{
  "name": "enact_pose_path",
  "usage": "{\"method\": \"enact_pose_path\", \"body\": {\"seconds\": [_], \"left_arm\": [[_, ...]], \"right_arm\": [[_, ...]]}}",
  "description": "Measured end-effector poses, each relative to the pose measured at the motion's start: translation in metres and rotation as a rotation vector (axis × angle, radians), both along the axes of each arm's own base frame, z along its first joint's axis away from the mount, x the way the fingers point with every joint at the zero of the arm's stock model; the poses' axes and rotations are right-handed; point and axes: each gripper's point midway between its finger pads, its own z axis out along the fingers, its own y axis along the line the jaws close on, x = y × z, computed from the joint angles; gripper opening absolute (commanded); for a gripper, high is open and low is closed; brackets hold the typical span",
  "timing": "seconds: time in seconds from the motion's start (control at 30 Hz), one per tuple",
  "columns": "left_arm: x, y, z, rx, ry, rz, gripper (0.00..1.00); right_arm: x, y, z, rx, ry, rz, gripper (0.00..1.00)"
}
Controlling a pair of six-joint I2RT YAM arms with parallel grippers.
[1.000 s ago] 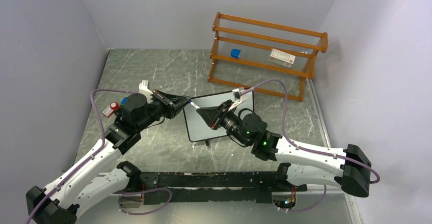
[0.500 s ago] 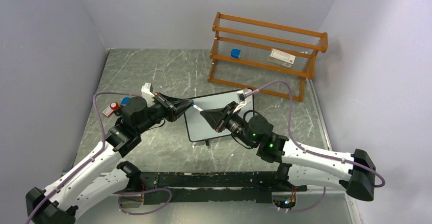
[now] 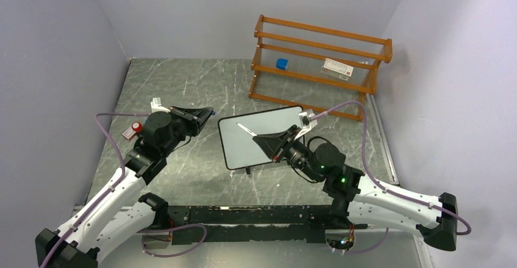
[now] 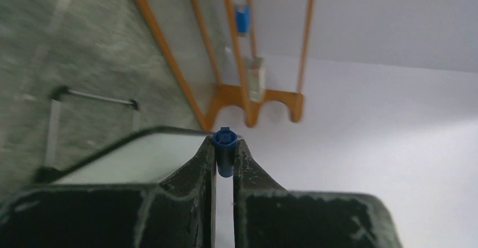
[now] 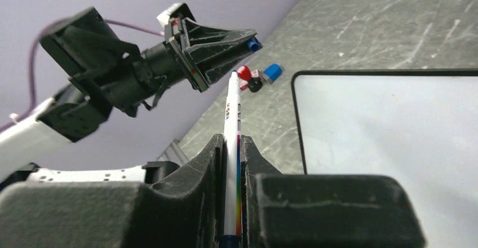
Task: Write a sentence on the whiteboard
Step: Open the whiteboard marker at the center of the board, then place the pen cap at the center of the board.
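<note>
The whiteboard (image 3: 241, 149) lies in the middle of the table, white with a thin black frame. Its face is blank and no sentence shows on it. My right gripper (image 3: 263, 139) hangs over the board, shut on a white marker (image 3: 247, 129) whose tip points left. In the right wrist view the marker (image 5: 232, 118) runs up between the fingers. My left gripper (image 3: 207, 113) is off the board's left edge, shut on the marker's blue cap (image 4: 225, 145). The cap (image 5: 253, 45) and the marker tip are apart.
An orange wooden rack (image 3: 317, 67) stands at the back right, with a blue item (image 3: 281, 64) and a white labelled item (image 3: 338, 67) on its shelf. A red-and-white object (image 3: 134, 128) and a small blue one (image 5: 273, 72) lie on the table at the left.
The two grippers met at the board's left corner and have pulled apart. The left one went left with the blue cap. The right one went right with the bare marker.
</note>
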Motion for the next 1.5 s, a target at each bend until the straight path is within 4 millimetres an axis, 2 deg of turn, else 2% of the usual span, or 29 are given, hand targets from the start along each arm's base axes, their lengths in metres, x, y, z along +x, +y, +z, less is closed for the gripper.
{"method": "enact_pose_path", "body": {"seconds": [0.2, 0.4, 0.6, 0.77, 1.17, 1.23, 1.33, 1.5], "left_arm": [[0.016, 0.020, -0.030, 0.311, 0.054, 0.009, 0.05], [0.027, 0.039, -0.068, 0.677, 0.136, -0.074, 0.05], [0.024, 0.063, -0.108, 0.960, 0.211, -0.172, 0.05], [0.020, 0.077, -0.155, 1.122, 0.325, -0.302, 0.05], [0.008, 0.095, -0.235, 1.221, 0.516, -0.555, 0.07], [0.005, 0.096, -0.244, 1.228, 0.539, -0.587, 0.08], [0.003, 0.097, -0.252, 1.238, 0.556, -0.618, 0.15], [0.002, 0.099, -0.256, 1.253, 0.562, -0.641, 0.25]], "right_arm": [[0.005, -0.007, -0.020, -0.111, 0.011, -0.039, 0.00], [0.012, -0.011, -0.019, -0.187, 0.000, -0.077, 0.00], [0.020, -0.016, -0.020, -0.269, -0.008, -0.119, 0.00], [0.024, -0.017, -0.024, -0.324, -0.011, -0.135, 0.00], [0.026, -0.017, -0.035, -0.392, 0.001, -0.142, 0.00], [0.027, -0.017, -0.036, -0.401, 0.002, -0.144, 0.00], [0.028, -0.016, -0.038, -0.413, 0.003, -0.148, 0.00], [0.031, -0.016, -0.044, -0.439, 0.006, -0.156, 0.00]]}}
